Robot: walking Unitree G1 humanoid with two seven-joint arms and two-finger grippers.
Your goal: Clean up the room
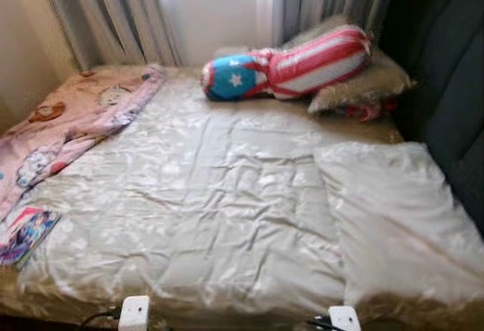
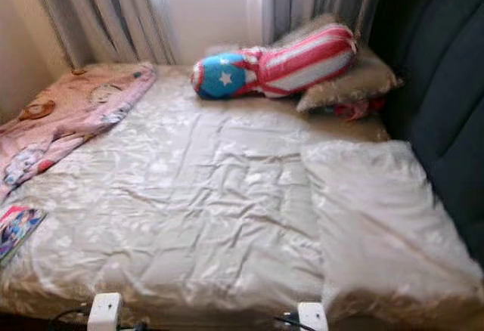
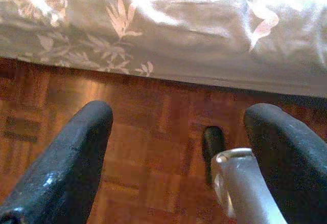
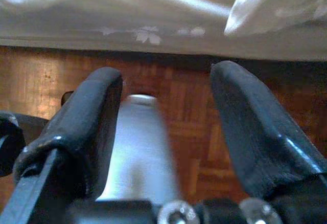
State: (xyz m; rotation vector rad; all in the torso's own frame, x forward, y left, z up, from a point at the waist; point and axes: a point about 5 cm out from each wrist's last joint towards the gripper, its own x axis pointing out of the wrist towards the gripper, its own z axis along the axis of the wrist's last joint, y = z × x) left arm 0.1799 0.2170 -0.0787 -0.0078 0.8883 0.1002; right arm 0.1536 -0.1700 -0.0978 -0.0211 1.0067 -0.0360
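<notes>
A bed with a rumpled cream quilt (image 1: pixel 219 195) lies before me. A pink patterned blanket (image 1: pixel 72 123) is bunched along its left side. A red-and-white striped plush with a blue star end (image 1: pixel 291 65) lies at the head, on a beige pillow (image 1: pixel 363 85). A white pillow (image 1: pixel 393 210) rests on the right side. A colourful book (image 1: pixel 24 233) sits at the bed's left edge. My left gripper (image 3: pixel 181 116) hangs open over the parquet beside the bed's skirt. My right gripper (image 4: pixel 166 78) is open too, low by the bed edge, holding nothing.
Grey curtains (image 1: pixel 113 13) and a bright window stand behind the bed. A dark padded headboard (image 1: pixel 446 81) runs along the right. Parquet floor (image 3: pixel 153 147) shows under the bed's front edge. White parts of my arms (image 1: pixel 134 312) poke up at the bottom.
</notes>
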